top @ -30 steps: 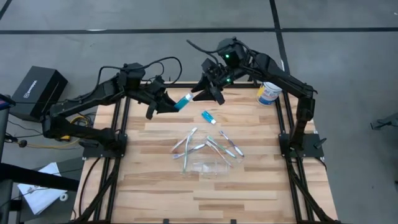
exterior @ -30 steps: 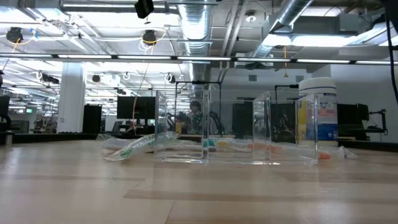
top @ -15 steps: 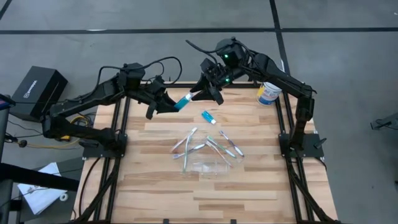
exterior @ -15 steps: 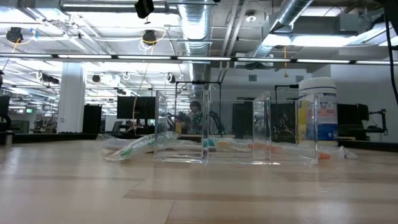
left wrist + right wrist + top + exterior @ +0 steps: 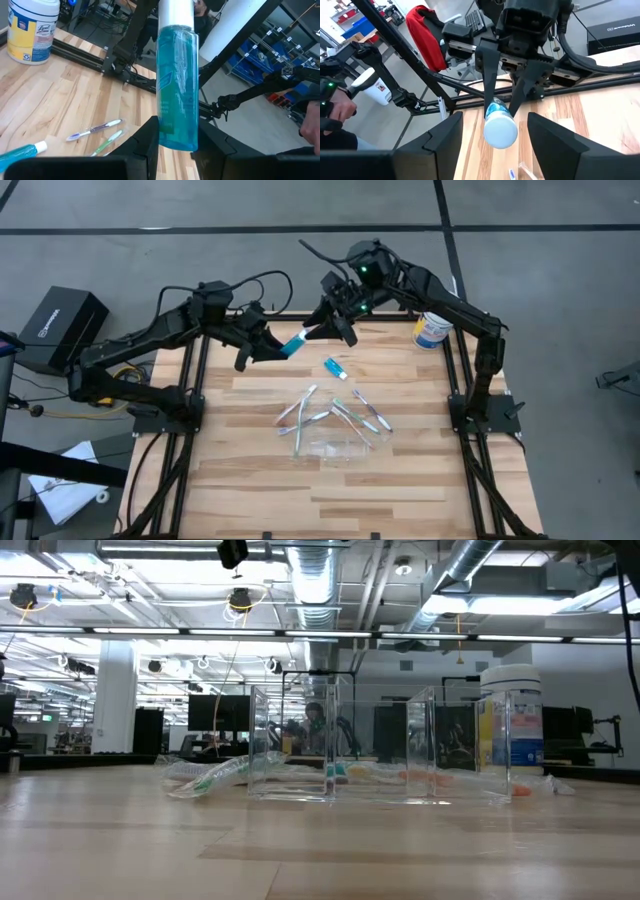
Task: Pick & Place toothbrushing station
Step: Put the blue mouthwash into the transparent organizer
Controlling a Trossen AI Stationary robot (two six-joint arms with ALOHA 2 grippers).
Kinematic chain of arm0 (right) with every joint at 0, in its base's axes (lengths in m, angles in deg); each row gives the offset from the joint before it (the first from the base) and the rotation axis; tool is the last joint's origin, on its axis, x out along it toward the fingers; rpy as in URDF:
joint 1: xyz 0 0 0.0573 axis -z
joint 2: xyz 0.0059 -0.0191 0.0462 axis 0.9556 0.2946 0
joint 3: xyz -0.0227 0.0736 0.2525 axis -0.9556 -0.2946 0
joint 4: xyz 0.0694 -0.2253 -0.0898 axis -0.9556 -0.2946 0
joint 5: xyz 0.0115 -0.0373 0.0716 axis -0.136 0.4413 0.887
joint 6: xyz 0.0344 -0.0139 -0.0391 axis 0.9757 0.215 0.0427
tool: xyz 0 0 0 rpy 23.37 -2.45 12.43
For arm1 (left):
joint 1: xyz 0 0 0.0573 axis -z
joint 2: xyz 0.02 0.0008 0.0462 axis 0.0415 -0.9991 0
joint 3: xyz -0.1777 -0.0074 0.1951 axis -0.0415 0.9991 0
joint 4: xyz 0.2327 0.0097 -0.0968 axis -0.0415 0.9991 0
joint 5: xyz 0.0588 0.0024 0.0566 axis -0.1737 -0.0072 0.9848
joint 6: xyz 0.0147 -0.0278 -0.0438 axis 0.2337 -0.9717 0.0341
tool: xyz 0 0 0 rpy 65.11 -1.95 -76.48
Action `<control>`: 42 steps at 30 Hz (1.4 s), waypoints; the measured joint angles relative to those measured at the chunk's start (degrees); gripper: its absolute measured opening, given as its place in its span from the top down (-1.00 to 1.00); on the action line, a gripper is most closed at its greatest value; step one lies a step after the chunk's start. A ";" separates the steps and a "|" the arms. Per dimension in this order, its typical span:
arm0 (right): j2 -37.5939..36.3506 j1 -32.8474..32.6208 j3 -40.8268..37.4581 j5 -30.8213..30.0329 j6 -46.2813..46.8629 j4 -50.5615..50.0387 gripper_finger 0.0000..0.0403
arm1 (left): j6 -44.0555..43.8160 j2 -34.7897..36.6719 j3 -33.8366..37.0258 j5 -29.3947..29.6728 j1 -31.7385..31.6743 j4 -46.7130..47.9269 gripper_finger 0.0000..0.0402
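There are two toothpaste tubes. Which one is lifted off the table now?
The toothpaste tube clamped in the left pincer, its white cap between the right pincer's open fingers. The other tube lies flat on the table, untouched.

A robotics lab — exposed ceiling ducts (image 5: 330, 580), monitors (image 5: 215, 715), framed test table (image 5: 330, 440).

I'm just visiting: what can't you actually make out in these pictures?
- Low view: both arms and the held toothpaste tube are out of frame above.
- High view: how many toothbrushes lie in the pile; too small and tangled.
- Low view: the clear container blurs what lies behind it.
- Right wrist view: whether the right gripper touches the tube's white cap.
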 joint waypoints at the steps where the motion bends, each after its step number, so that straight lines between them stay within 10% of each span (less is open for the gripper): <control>1: 0.00 0.02 0.00 0.00 0.00 0.01 -0.05 | -0.02 -0.12 -0.01 0.00 0.00 -0.03 0.57; 42: 0.00 -0.51 0.00 0.87 0.62 -2.60 -0.05 | 0.24 -1.28 -0.03 2.86 1.33 -4.05 0.57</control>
